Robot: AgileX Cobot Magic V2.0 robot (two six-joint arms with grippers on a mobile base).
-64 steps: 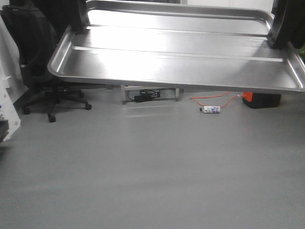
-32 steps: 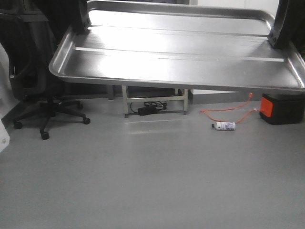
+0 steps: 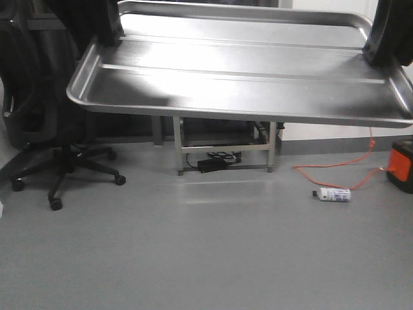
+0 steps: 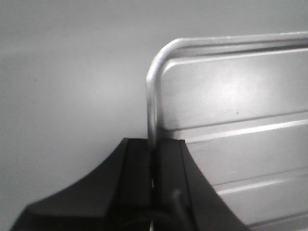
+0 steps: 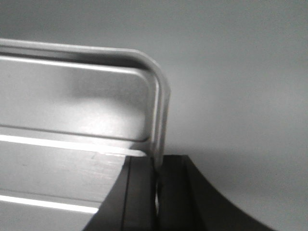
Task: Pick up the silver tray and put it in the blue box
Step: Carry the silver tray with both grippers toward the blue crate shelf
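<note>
The silver tray point(image 3: 239, 71) hangs in the air across the top of the front view, shiny, with two long ridges along its base. My left gripper point(image 3: 106, 35) is shut on the tray's left rim, and my right gripper point(image 3: 381, 48) is shut on its right rim. In the left wrist view the black fingers point(image 4: 137, 168) pinch the thin rim of the tray point(image 4: 240, 120). The right wrist view has the fingers point(image 5: 139, 192) clamped on the rim of the tray point(image 5: 72, 110) near its rounded corner. The blue box is out of view.
Below the tray lies grey floor point(image 3: 193, 258). A black office chair point(image 3: 45, 142) stands at the left, a metal table frame point(image 3: 222, 145) at the back, a small bottle point(image 3: 333, 194) and an orange cable point(image 3: 342, 166) at the right, with a black and orange box point(image 3: 401, 166).
The tray stays gripped at both ends. The background has slid: the table frame, bottle and orange box moved right and lower in the front view, the chair lower and slightly left.
</note>
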